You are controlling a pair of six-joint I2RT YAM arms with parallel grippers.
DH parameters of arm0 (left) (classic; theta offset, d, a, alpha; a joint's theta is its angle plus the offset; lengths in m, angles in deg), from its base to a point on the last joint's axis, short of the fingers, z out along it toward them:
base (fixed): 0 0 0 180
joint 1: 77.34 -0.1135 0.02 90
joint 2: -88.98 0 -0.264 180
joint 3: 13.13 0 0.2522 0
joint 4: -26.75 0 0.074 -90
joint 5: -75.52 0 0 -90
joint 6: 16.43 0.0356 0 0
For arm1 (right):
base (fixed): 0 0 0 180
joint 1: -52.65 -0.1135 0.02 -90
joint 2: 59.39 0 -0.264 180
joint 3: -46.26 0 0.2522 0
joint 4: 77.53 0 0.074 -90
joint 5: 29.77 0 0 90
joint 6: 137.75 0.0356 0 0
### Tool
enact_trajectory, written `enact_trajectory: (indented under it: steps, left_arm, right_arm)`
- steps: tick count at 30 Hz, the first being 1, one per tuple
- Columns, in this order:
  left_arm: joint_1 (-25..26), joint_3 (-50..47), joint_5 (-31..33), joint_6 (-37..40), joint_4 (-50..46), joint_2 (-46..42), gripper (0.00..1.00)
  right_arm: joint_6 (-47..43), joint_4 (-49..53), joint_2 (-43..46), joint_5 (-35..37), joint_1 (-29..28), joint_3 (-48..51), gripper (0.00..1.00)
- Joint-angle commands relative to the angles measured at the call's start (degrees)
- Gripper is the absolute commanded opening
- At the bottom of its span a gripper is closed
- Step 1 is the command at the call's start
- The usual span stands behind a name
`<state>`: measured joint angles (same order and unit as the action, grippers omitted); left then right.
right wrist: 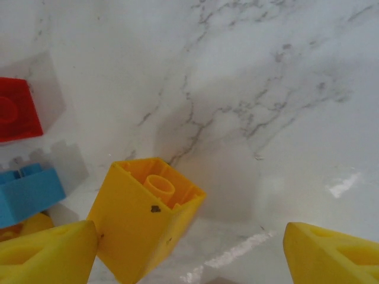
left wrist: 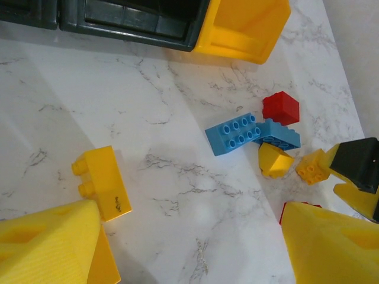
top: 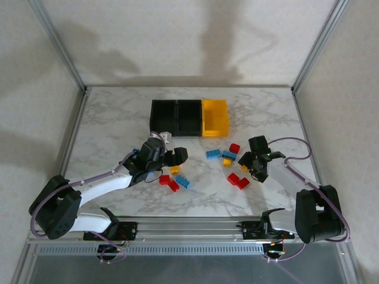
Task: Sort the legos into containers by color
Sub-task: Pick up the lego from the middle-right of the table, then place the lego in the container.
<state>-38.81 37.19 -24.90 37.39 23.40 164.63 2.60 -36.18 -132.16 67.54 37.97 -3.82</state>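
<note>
Yellow brick (right wrist: pixel 145 222), lower left, lies off-centre in our spread right gripper (right wrist: pixel 189 239); we should centre before closing. Left gripper (left wrist: pixel 189 210) gapes too.

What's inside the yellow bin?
From the top view, the yellow bin looks plain yellow inside, with no red or blue brick. A yellow brick would blend in, and the near wall hides part of the floor.

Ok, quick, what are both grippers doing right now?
Left gripper: open, holding nothing.
Right gripper: open, yellow brick beside one finger, not gripped.
</note>
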Motion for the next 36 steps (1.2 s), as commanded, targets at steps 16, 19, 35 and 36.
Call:
enact_trajectory:
  steps: [16, 19, 35, 36]
  left_arm:
    - [1.8, 2.3, 2.7, 0.6, -0.6, 0.9, 0.79]
    - [2.0, 2.5, 2.9, 0.5, -0.6, 1.1, 0.79]
    - [0.9, 5.5, 9.5, -4.8, -6.3, -2.8, 0.79]
    - [0.6, 5.4, 9.7, -5.2, -6.6, -3.5, 0.79]
  right_arm:
    - [-0.2, -2.7, -7.1, 1.4, -0.9, -3.2, 0.54]
    - [-1.1, -1.1, -6.1, 2.2, -1.2, -4.1, 0.39]
    - [-8.2, 2.7, -9.9, 1.8, -6.2, -25.6, 0.32]
    - [-9.1, 2.4, -11.6, 1.5, -6.8, -27.8, 0.32]
